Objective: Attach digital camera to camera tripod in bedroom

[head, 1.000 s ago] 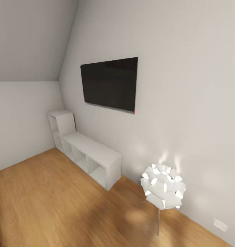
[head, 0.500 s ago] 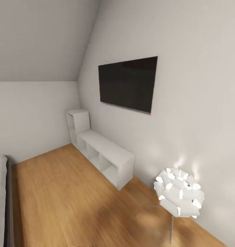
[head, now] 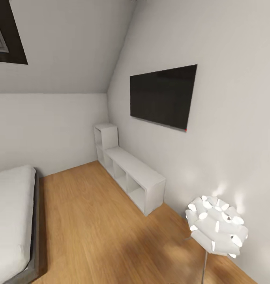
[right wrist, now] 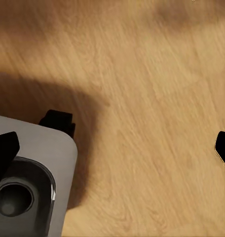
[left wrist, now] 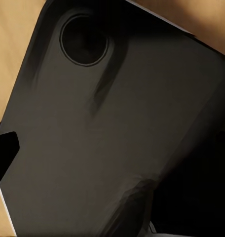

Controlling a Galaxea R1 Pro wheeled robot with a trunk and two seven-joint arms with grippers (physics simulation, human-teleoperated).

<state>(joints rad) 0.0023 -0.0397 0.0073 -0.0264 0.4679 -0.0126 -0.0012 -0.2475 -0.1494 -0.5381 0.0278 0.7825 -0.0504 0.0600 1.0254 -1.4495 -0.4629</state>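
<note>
1. Camera and tripod: neither is made out in the head view, so their place cannot be told. What is seen there is a bedroom corner with a bed (head: pixel 12 221), a low white shelf (head: pixel 131 173), a dark wall screen (head: pixel 163 96) and a spiky white lamp (head: pixel 217 225).
2. The right gripper (right wrist: pixel 112 145) is seen spread wide, one dark fingertip (right wrist: pixel 4 150) at each side of the right wrist view, with wood floor (right wrist: pixel 152 98) and, by the left fingertip, the corner of a grey panel with a round recess between them; nothing is grasped.
3. The left gripper's state cannot be told: the left wrist view is taken up by a dark flat panel (left wrist: pixel 107 133) with a round recess, perhaps part of the robot's own body, and just one fingertip (left wrist: pixel 3 153) is seen at the rim.
4. Risk, as judged: the lamp stands near on the robot's right on thin legs, and it could be knocked over if the base is swung or driven that way.
5. A second risk is judged at the bed frame's dark edge on the left, where a wheel could be caught.
6. Open room: a broad strip of bare floor is left between the bed and the shelf, running toward the far wall; the shelf's near corner juts out just before the lamp.
</note>
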